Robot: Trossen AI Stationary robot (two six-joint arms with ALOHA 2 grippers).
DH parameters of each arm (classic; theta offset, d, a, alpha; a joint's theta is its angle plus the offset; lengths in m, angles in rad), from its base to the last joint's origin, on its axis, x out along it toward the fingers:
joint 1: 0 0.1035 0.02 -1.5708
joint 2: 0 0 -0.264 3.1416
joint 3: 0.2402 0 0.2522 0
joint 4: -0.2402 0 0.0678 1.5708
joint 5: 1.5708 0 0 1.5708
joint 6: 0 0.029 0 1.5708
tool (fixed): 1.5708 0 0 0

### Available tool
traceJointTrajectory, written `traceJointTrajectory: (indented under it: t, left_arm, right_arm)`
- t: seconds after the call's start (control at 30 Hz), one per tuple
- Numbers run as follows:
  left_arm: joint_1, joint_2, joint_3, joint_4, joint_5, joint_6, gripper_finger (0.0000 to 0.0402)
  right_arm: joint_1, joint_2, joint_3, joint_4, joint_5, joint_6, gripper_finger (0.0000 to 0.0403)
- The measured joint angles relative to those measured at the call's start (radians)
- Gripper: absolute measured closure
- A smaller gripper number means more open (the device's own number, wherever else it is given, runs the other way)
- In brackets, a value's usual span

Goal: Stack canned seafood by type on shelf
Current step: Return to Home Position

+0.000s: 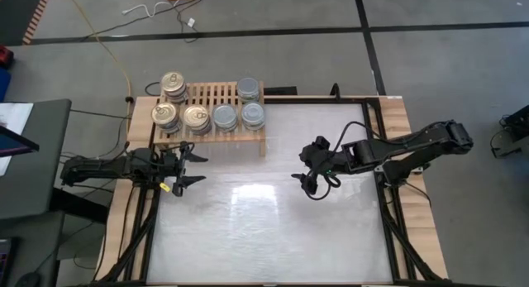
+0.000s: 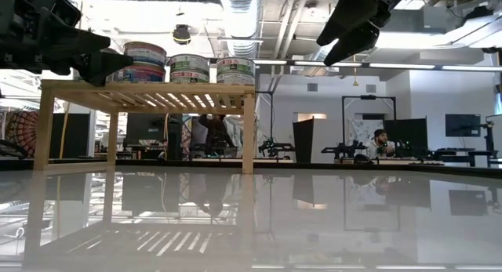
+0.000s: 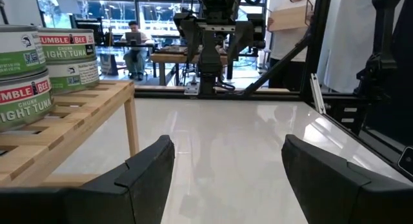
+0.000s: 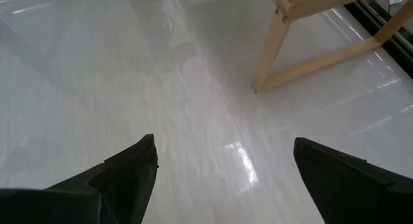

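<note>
Shelf, tabletop far-left corner: six tin stacks, gold tops leftward, silver rightward. Left pincer open beside it; right pincer open, mid-tabletop.

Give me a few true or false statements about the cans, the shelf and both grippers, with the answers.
1. Every can in view stands on the shelf. True.
2. The left gripper holds a can. False: it is open and empty, beside the shelf's front edge.
3. In the high view, the gold-topped cans take the shelf's left part and the silver-topped cans its right. True.
4. The right gripper hangs over the shelf. False: it is open over the bare table, off to the shelf's right.
</note>
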Motion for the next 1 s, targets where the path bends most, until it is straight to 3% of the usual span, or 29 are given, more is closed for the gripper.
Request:
traceJointTrajectory:
  t: [0.33, 0.5, 0.83, 1.0]
  left_arm:
    - [0.000, 0.000, 0.000, 0.000, 0.000, 0.000, 0.0127]
    - [0.000, 0.000, 0.000, 0.000, 0.000, 0.000, 0.0127]
    - [0.000, 0.000, 0.000, 0.000, 0.000, 0.000, 0.0127]
    - [0.000, 0.000, 0.000, 0.000, 0.000, 0.000, 0.0127]
  right_arm:
    - [0.016, 0.000, -0.002, -0.003, -0.001, -0.004, 0.0019]
    - [0.013, -0.002, -0.078, 0.044, 0.001, -0.001, 0.0019]
    - [0.013, -0.007, -0.298, 0.386, -0.001, -0.017, 0.0019]
    - [-0.001, -0.078, -0.446, 0.568, -0.003, -0.027, 0.0019]
